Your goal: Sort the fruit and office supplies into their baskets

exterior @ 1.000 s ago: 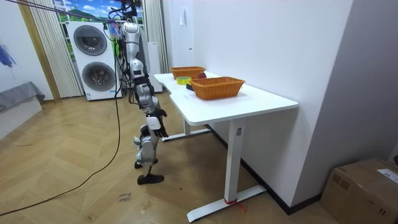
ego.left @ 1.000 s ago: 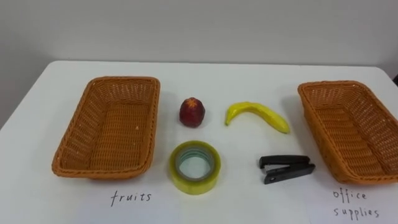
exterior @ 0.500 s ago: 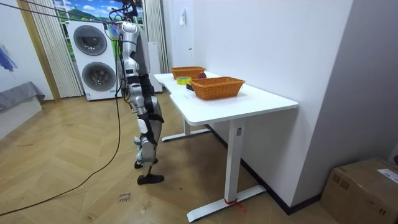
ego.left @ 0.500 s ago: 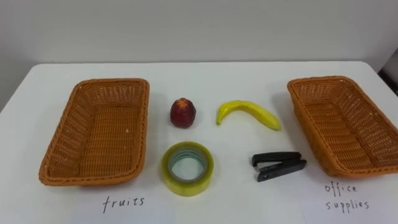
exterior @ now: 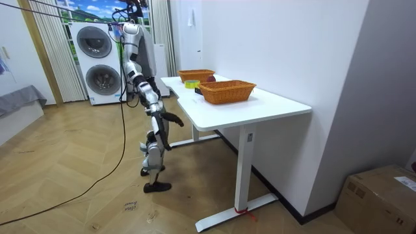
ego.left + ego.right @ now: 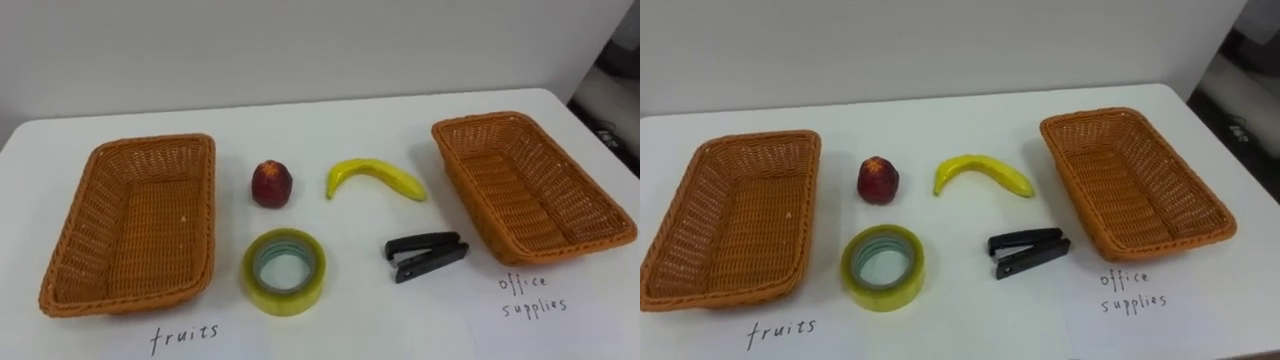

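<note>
- Room view: the robot stands at the long side of the worktop [image 5: 260, 104]. Its right hand [image 5: 175, 121] is held forward, lower than the edge. The fingers are spread.
- Every task thing lies up on the worktop, well apart from that hand.
- Closest to the robot's edge are the tape roll [image 6: 284, 271] and, to its right, the black stapler [image 6: 426, 257].
- Behind them lie the red fruit [image 6: 271, 184] and the banana [image 6: 375, 178].
- All 4 lie loose between the 2 baskets and touch neither.
- The fruit basket [image 6: 78, 235] on the left and the office basket [image 6: 590, 195] on the right both hold nothing.
- By my judgement 0 of 4 things are sorted yet. The red fruit and banana belong left, the tape roll and stapler right.
</note>
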Available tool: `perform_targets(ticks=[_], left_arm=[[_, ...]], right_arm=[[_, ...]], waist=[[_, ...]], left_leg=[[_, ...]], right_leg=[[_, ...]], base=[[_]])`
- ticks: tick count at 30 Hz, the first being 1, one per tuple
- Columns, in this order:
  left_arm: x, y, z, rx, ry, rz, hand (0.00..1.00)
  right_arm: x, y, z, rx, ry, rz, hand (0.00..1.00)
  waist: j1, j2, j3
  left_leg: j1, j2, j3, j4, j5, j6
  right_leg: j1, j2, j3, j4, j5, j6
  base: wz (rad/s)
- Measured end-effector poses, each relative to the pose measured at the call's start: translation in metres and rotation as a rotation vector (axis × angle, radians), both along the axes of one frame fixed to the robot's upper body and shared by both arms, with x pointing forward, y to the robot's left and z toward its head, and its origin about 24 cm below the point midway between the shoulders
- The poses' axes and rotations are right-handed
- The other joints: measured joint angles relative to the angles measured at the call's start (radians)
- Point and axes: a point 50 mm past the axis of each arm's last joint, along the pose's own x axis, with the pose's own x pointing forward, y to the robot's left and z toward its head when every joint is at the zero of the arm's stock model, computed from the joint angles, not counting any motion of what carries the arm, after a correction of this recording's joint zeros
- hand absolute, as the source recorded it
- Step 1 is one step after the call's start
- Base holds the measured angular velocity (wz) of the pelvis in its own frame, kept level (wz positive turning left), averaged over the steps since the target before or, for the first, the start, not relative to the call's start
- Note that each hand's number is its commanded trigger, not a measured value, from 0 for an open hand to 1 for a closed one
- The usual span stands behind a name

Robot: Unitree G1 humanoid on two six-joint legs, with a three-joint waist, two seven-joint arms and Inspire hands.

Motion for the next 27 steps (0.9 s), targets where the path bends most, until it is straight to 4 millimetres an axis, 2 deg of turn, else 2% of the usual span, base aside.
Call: perform_targets(ticks=[2, 7, 12, 14, 17, 22, 27], left_arm=[[0.0, 0.001, 0.001, 0.003, -0.006, -0.001, 0.0], [0.0, 0.0, 0.001, 0.001, -0.008, -0.006, 0.0], [-0.004, 0.002, 0.002, 0.006, -0.004, -0.012, 0.0], [-0.002, 0.002, 0.002, 0.003, -0.008, -0.03, 0.0], [0.001, 0.006, 0.004, 0.013, -0.021, -0.039, 0.0], [0.0, 0.005, 0.004, 0.003, -0.026, -0.043, 0.0], [-0.003, 0.006, 0.004, 0.002, -0.023, -0.041, 0.0]], right_arm=[[0.016, -0.007, 0.019, -0.122, -0.001, -0.006, 0.0], [0.029, -0.014, 0.05, -0.326, 0.037, -0.042, 0.0], [0.041, -0.017, 0.077, -0.439, -0.006, -0.109, 0.0], [0.055, -0.017, 0.1, -0.495, -0.112, -0.122, 0.0], [0.067, -0.017, 0.122, -0.571, -0.218, -0.129, 0.0], [0.074, -0.019, 0.141, -0.629, -0.306, -0.156, 0.0], [0.077, -0.017, 0.157, -0.67, -0.346, -0.202, 0.0]], waist=[[0.001, 0.0, -0.0012], [0.006, -0.003, -0.0058], [0.003, -0.009, -0.0025], [0.004, -0.013, -0.0002], [0.005, -0.017, 0.0051], [0.003, -0.014, 0.0039], [0.001, -0.005, -0.002]], left_leg=[[-0.009, 0.0, 0.004, -0.002, 0.001, 0.0], [-0.016, 0.0, 0.008, -0.002, 0.001, 0.0], [-0.018, 0.001, 0.011, 0.005, 0.002, 0.001], [-0.02, 0.0, 0.015, 0.007, 0.002, 0.001], [-0.024, 0.0, 0.011, 0.008, 0.001, 0.001], [-0.055, 0.0, 0.009, 0.016, 0.002, 0.002], [-0.056, 0.0, 0.009, 0.014, 0.004, 0.001]], right_leg=[[-0.014, 0.001, 0.005, 0.0, 0.0, 0.0], [-0.018, 0.001, 0.004, 0.002, -0.001, 0.001], [-0.027, 0.0, 0.008, 0.018, -0.001, 0.001], [-0.028, 0.0, 0.015, 0.016, -0.001, 0.002], [-0.029, 0.001, 0.015, 0.015, -0.004, 0.001], [-0.06, 0.0, 0.015, 0.017, -0.003, 0.0], [-0.069, 0.0, 0.01, 0.035, -0.003, 0.0]], base=[[-0.06], [-0.02], [-0.05], [-0.03], [0.03], [0.01], [0.0]])
